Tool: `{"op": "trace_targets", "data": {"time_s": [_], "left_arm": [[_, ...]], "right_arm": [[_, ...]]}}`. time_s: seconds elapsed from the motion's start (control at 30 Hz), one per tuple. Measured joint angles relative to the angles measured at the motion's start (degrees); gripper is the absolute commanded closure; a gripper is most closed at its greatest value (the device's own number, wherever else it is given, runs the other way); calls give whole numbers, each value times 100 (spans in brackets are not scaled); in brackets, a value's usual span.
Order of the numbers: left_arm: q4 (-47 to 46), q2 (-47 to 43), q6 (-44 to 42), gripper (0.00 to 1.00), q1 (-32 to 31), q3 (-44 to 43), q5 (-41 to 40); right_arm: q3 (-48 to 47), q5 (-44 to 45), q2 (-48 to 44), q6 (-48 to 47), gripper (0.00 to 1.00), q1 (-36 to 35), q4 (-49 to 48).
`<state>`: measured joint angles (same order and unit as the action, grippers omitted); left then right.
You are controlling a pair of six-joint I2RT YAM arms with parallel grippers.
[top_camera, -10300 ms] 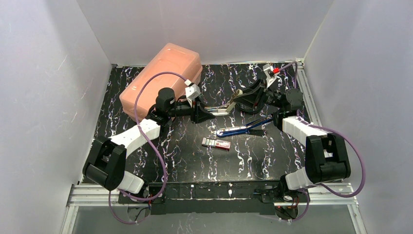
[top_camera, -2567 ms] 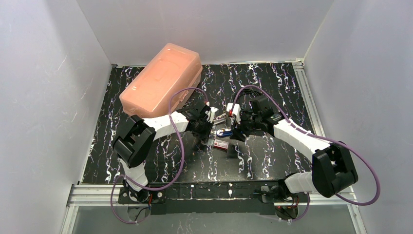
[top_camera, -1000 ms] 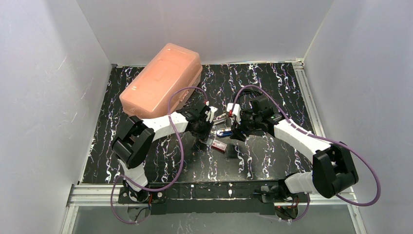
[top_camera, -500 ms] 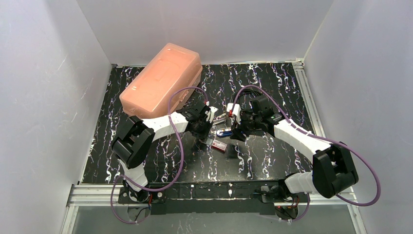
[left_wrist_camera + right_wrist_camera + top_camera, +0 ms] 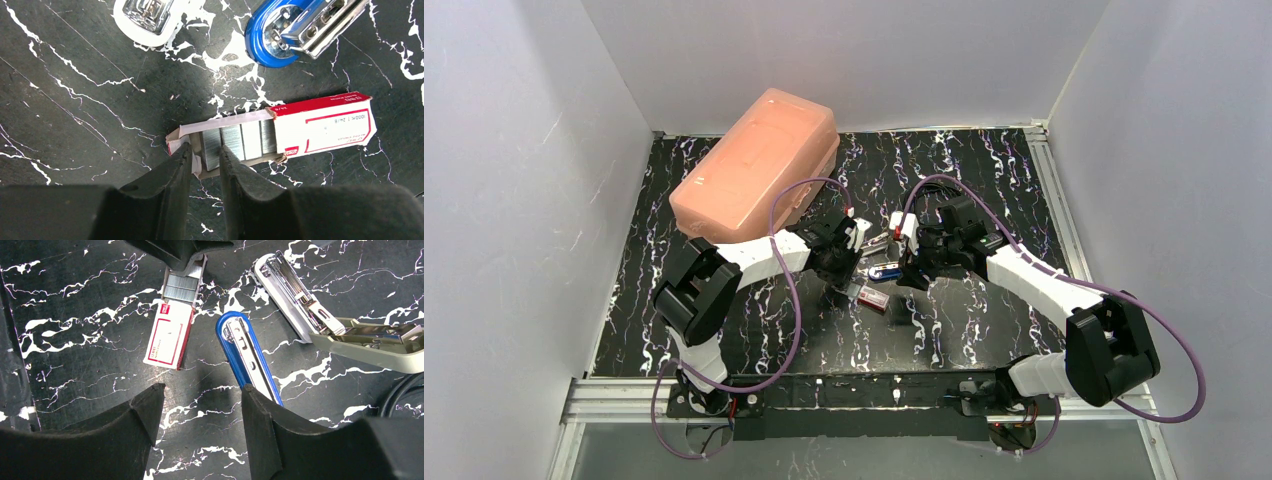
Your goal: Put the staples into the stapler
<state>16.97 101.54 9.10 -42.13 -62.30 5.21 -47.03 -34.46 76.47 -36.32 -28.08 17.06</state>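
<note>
At the far left of my top view, the big salmon-pink case [image 5: 759, 165] lies at the back of the black marbled table [image 5: 994, 170], well apart from the work. Next to the right, my left arm reaches toward the middle of the table, and its gripper [image 5: 205, 152] points down at the staples box [image 5: 325, 130].

The box lies flat on the table. Its red sleeve is pulled partly off the grey inner tray [image 5: 197, 150], so several silver strips of staples [image 5: 240, 140] are open to see. In the left wrist view the two fingers [image 5: 175, 175] are nearly together, with only a narrow gap. The open end of the tray and the edge of the first strip sit in that gap, but the fingers have not closed on it.

Just behind the box lies the blue stapler [image 5: 247, 357], with its metal channel facing up. Beside it is a white-grey stapler [image 5: 320, 320], hinged open.

Further right, my right gripper [image 5: 200, 390] hangs above the table near the blue stapler's end. Its fingers are wide apart and hold nothing; only bare table shows between them.
</note>
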Motion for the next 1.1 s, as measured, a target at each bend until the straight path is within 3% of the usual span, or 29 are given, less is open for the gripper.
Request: {"op": "trace_targets", "data": {"time_s": [0.17, 0.5, 0.87, 1.1], "left_arm": [[-2, 0, -44, 72, 0, 2, -33], [-9, 2, -111, 84, 0, 15, -66], [-66, 0, -129, 81, 0, 57, -79], [-66, 0, -140, 89, 0, 59, -59]], "right_arm": [[0, 0, 0, -9, 34, 0, 0], [0, 0, 0, -20, 34, 0, 4], [0, 0, 2, -37, 34, 0, 7], [0, 0, 2, -42, 34, 0, 7]]}}
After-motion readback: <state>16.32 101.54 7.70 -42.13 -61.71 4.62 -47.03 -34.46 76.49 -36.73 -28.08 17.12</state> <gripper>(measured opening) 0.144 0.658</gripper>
